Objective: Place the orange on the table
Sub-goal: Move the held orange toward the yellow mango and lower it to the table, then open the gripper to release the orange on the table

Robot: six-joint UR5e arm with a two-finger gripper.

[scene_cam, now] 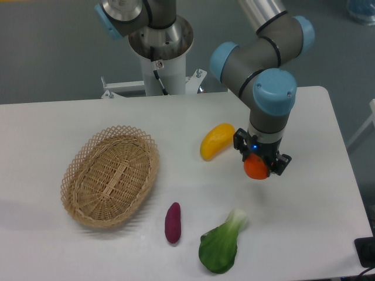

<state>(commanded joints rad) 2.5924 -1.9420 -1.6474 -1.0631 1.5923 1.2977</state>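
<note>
Orange (255, 168) in pincer (260, 167) — low over table (304, 211)

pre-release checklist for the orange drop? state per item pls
1. Orange held in the claw: ok, fingers sit on both sides of it.
2. Orange above the table, not over the basket: ok, basket is far to the side.
3. Bare table under the claw: ok, white surface shows below and around it.
4. Clearance from the yellow fruit: ok, apart, though it is the nearest item.
5. Clearance from the leafy green vegetable and purple vegetable: ok, both lie nearer the front edge.
6. Orange touching the table yet: cannot tell from this single view.
</note>
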